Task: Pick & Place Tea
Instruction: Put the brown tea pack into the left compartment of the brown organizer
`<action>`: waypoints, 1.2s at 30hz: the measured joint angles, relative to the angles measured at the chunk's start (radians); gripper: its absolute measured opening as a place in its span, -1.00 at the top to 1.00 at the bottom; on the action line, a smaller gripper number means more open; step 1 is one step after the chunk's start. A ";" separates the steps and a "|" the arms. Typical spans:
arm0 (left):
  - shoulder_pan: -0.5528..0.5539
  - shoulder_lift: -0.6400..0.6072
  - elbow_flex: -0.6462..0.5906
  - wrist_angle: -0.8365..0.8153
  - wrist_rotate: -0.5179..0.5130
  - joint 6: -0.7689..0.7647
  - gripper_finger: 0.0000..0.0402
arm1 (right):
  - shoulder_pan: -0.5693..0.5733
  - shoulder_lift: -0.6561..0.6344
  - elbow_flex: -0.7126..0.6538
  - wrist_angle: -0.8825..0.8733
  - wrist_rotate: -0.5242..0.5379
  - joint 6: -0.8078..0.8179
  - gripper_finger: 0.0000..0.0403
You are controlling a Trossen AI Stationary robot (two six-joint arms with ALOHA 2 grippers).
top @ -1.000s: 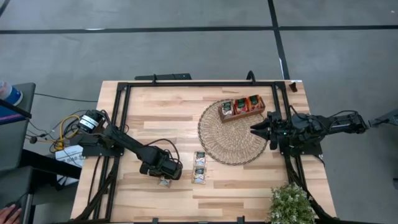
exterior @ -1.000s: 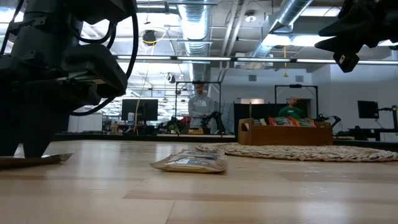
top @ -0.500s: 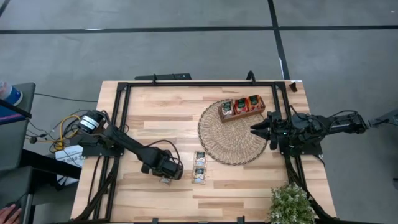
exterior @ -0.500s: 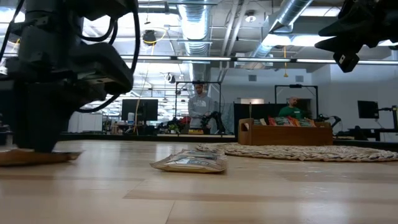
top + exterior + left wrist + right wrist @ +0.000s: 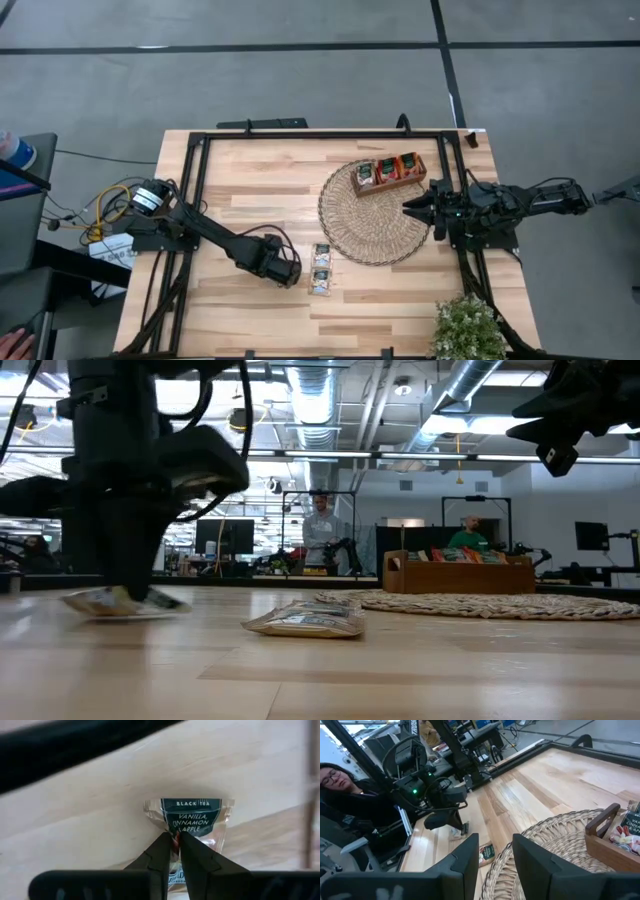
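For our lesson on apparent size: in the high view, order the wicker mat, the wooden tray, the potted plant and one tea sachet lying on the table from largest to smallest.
1. wicker mat
2. potted plant
3. wooden tray; looks near the plant's size, so ranks 2 and 3 are unsure
4. tea sachet

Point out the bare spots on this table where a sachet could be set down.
Free: the far-left boards behind the left gripper, and the wicker mat's near half. Crowded: around the two sachets beside that gripper, and the tray.

left gripper (image 5: pixel 173 840): low over table, fingers pinched together | right gripper (image 5: pixel 492 852): raised, fingers apart
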 joint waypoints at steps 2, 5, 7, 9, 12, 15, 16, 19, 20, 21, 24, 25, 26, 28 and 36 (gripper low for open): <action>0.000 0.000 0.016 -0.001 -0.024 0.022 0.84 | 0.000 0.001 0.000 0.010 -0.001 0.016 0.45; 0.000 0.000 0.056 -0.008 -0.082 0.074 0.84 | 0.000 0.001 0.000 0.023 -0.010 0.041 0.45; 0.000 -0.001 0.091 -0.016 -0.134 0.129 0.84 | 0.000 0.001 0.000 0.023 -0.030 0.059 0.45; 0.003 -0.001 0.130 -0.024 -0.185 0.191 0.84 | 0.000 0.001 0.000 0.034 -0.068 0.091 0.45; 0.019 -0.002 0.201 -0.030 -0.251 0.297 0.84 | 0.000 0.005 0.000 0.070 -0.134 0.133 0.44; 0.049 -0.003 0.275 -0.033 -0.288 0.421 0.84 | 0.000 0.059 0.000 0.135 -0.186 0.172 0.38; 0.061 -0.003 0.301 -0.032 -0.297 0.463 0.84 | 0.000 0.086 0.000 0.159 -0.206 0.181 0.34; 0.101 -0.005 0.369 -0.008 -0.332 0.617 0.84 | -0.001 0.163 0.000 0.234 -0.285 0.217 0.19; 0.117 -0.005 0.389 0.013 -0.342 0.665 0.84 | -0.003 0.190 0.000 0.254 -0.315 0.232 0.13; 0.133 -0.005 0.408 0.037 -0.349 0.710 0.84 | -0.011 0.216 0.000 0.277 -0.350 0.247 0.07; 0.185 -0.005 0.457 0.124 -0.352 0.828 0.84 | -0.056 0.289 0.000 0.358 -0.461 0.275 -0.12; 0.201 -0.006 0.467 0.161 -0.353 0.859 0.84 | -0.078 0.309 0.000 0.391 -0.491 0.276 -0.17; 0.215 -0.006 0.472 0.203 -0.353 0.889 0.84 | -0.101 0.327 0.002 0.422 -0.519 0.278 -0.21; 0.236 -0.006 0.477 0.269 -0.351 0.945 0.85 | -0.154 0.356 0.020 0.442 -0.557 0.291 -0.25; 0.248 0.008 0.482 0.319 -0.310 1.013 0.85 | -0.403 0.488 0.124 0.405 -0.849 0.335 -0.26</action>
